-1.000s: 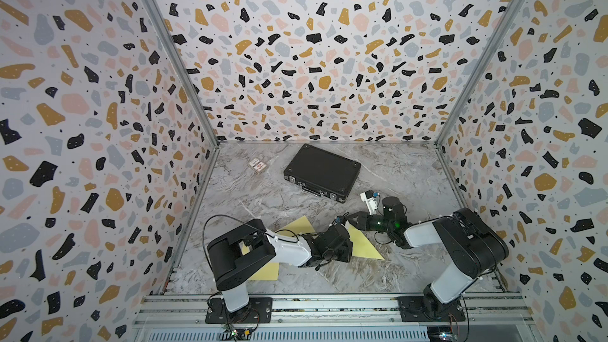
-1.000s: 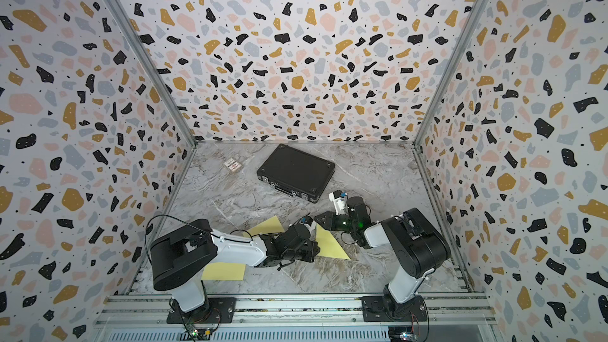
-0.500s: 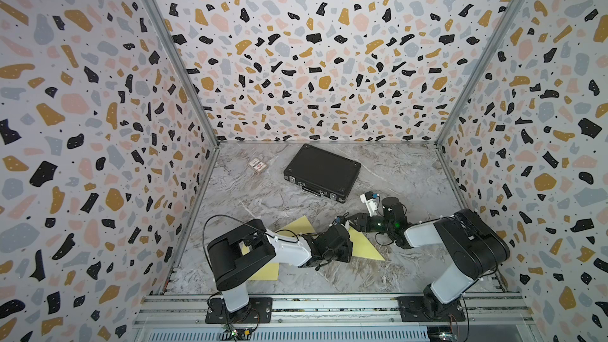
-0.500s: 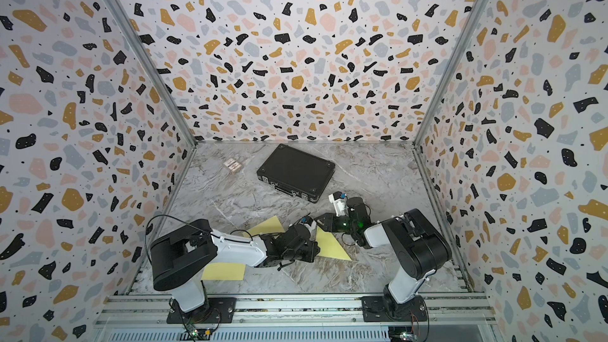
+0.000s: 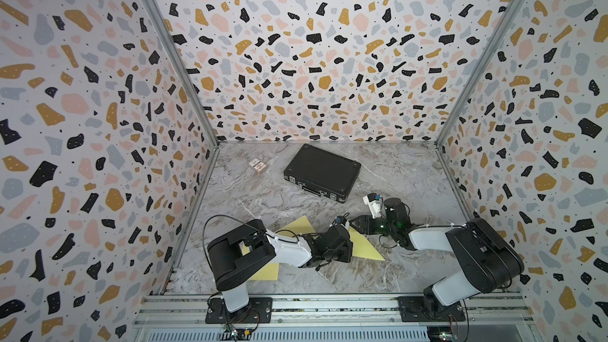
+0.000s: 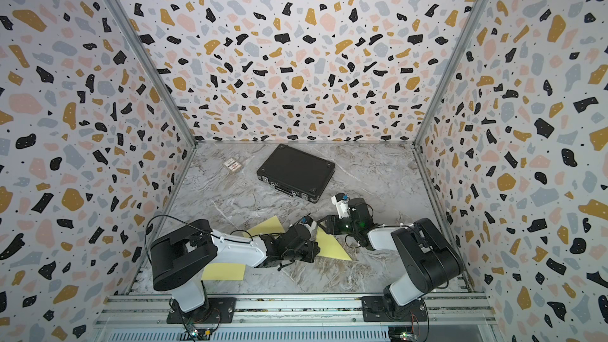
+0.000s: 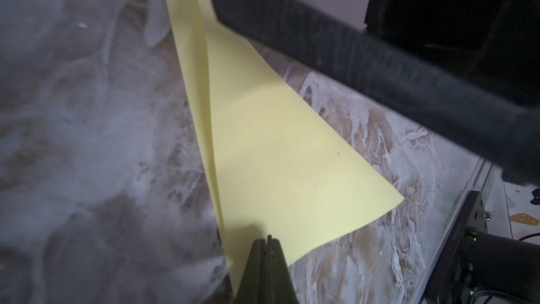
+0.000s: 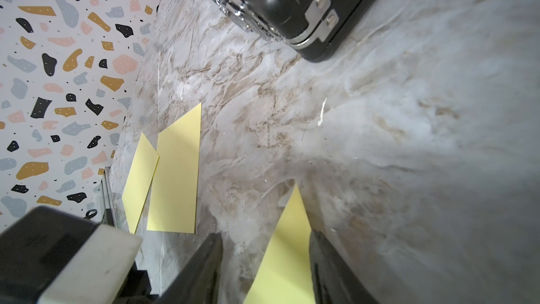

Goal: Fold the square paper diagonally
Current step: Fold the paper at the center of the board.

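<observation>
The square paper [image 7: 277,141] is yellow and lies folded into a triangle on the marble table, seen in both top views [image 5: 367,246] [image 6: 334,248]. My left gripper [image 7: 267,239] is shut, its tips pressing down on the paper near the corner opposite the fold; in a top view its wrist [image 5: 332,245] covers the tips. My right gripper [image 8: 264,235] is open, with the paper's pointed corner [image 8: 289,258] lying between its fingers, untouched. In both top views the right gripper [image 5: 355,223] [image 6: 324,222] sits low at the triangle's far corner.
Two more yellow sheets [image 8: 175,176] [image 8: 140,176] [image 5: 296,227] lie near the left arm [image 5: 263,271]. A shut black case [image 5: 322,172] lies behind the grippers, and a small card box [image 5: 257,165] sits at the back left. Patterned walls enclose three sides.
The right gripper's jaws have spread wider around the paper's corner. The left arm and the paper stay where they were.
</observation>
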